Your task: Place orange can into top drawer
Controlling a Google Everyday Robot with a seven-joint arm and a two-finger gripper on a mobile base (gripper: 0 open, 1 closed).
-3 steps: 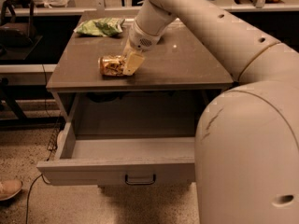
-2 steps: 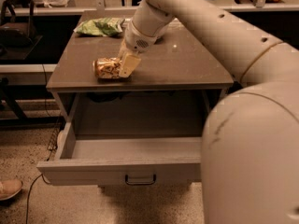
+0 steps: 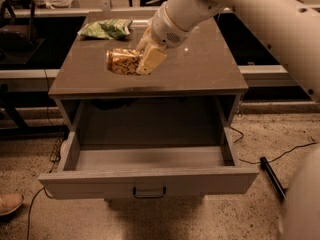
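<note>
The orange can [image 3: 121,61], gold and white mottled, is held on its side just above the grey cabinet top [image 3: 200,71], left of centre. My gripper [image 3: 141,63] is shut on the can's right end, with a cream finger [image 3: 150,60] across its front. The white arm reaches down from the upper right. The top drawer [image 3: 150,181] is pulled wide open below the cabinet top, its inside bare, with a small dark handle [image 3: 149,191] at the centre of its front panel.
A green crinkled snack bag [image 3: 106,29] lies at the back left of the cabinet top. A black cable [image 3: 280,156] and a dark rod [image 3: 272,178] lie on the speckled floor to the right. A shoe [image 3: 9,203] is at the lower left.
The arm has shifted and the cabinet's right side is now less hidden. The can stays in the gripper, a little above the top rather than resting on it.
</note>
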